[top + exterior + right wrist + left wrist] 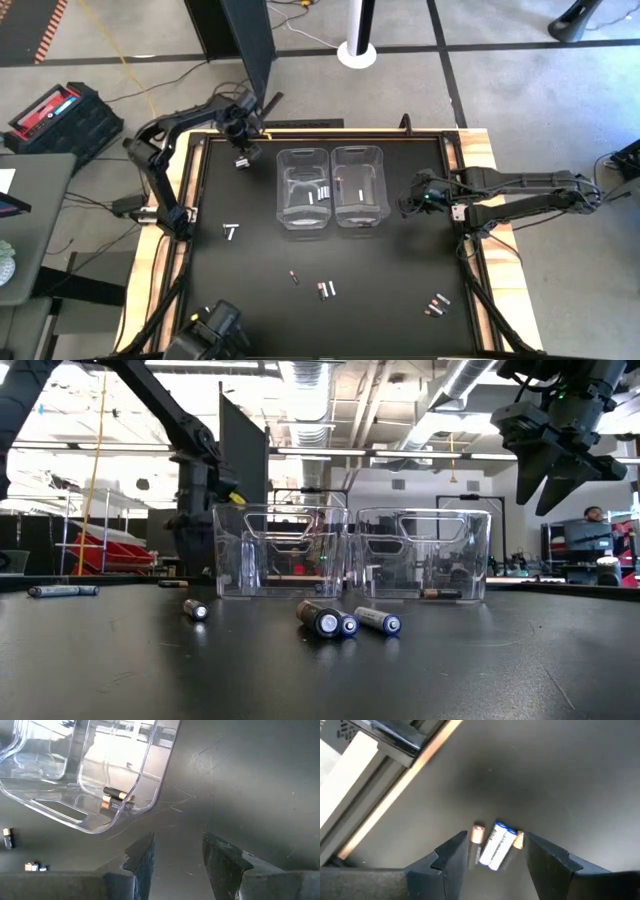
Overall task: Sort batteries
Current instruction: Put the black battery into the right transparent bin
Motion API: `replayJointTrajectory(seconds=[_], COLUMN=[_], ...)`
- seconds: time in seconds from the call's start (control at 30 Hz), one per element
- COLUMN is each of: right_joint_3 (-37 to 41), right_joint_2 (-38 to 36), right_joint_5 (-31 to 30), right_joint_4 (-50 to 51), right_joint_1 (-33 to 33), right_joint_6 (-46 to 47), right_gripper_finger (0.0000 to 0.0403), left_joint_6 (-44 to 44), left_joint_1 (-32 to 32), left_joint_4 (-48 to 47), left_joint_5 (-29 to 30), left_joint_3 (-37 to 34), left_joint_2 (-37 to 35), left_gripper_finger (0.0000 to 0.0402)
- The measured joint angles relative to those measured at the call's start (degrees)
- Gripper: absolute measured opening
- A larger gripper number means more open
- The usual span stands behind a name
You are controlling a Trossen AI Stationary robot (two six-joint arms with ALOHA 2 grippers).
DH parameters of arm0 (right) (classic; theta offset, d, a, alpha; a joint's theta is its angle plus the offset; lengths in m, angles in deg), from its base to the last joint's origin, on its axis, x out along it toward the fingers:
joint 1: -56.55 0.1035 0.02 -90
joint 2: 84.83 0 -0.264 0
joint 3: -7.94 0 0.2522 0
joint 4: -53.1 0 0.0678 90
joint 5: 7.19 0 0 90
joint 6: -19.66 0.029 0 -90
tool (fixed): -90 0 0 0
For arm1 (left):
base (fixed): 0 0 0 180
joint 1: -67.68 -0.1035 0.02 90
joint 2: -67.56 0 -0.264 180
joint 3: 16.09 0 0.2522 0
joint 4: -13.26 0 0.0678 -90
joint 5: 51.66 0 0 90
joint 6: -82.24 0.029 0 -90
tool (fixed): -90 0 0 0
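The left gripper [496,857] hangs with its two dark fingers [451,857] spread apart and nothing between them, directly over a small cluster of batteries [496,845]: two silvery-white cells with blue ends lying between two copper-toned ones. In the high view that cluster [241,162] sits just beyond the far left corner of the left clear bin [303,187], close to the table's far edge, and the spread fingers straddling it look like the set-up for a pick rather than a hold.

The right gripper [176,851] also stands parted and empty, hovering above bare black mat just to the right of the right clear bin [359,185]. Its wrist view looks past the fingers at that bin's rounded corner [131,802], where a dark, copper-banded cell [114,795] lies on the floor, so this arm [520,195] seems parked clear of the container with nothing to drop.

Each bin already holds cells, which suggests one type per bin. The rest lie scattered on the near side of the bins: two white ones [231,232] toward the left, a dark one [294,277] and a group of three near the middle, and more [437,303] off toward the right.
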Motion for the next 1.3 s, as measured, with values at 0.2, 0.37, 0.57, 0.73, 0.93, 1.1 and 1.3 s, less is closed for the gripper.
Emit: replayJointTrajectory(seconds=[0.2, 0.37, 0.57, 0.73, 0.93, 1.1, 1.3], right_joint_3=[-0.02, -0.02, -0.02, -0.02, -0.02, -0.02, -0.02], right_joint_2=[0.00, 0.00, 0.00, 0.00, 0.00, 0.00, 0.00], right_joint_5=[0.00, 0.00, -0.02, -0.63, -2.02, -2.03, -2.02], right_joint_4=[-0.04, -0.22, -0.37, -0.35, -0.37, -0.37, -0.37], right_joint_1=[0.00, 0.00, -0.02, 0.00, -0.02, -0.01, -0.01], right_joint_6=[0.00, 0.02, 0.02, 0.03, 0.17, 0.28, 0.44], right_gripper_finger=[0.0179, 0.0179, 0.0179, 0.0179, 0.0179, 0.0179, 0.0179], left_joint_6=[0.60, 0.50, 0.56, 2.84, 3.63, 5.16, 4.68], left_joint_1=[-0.64, -1.64, -2.83, -2.91, -2.89, -2.89, -2.89], left_joint_4=[-0.01, -0.02, -0.15, -0.23, -0.65, -1.50, -1.30], left_joint_5=[1.93, 3.03, 3.03, 3.02, 3.01, 2.38, 2.20], left_joint_3=[-0.09, -0.09, -0.09, -0.10, -0.11, -0.11, -0.11], left_joint_2=[1.28, 1.69, 1.86, 1.86, 1.86, 1.86, 1.86], left_gripper_finger=[0.0185, 0.0185, 0.0185, 0.0185, 0.0185, 0.0185, 0.0185])
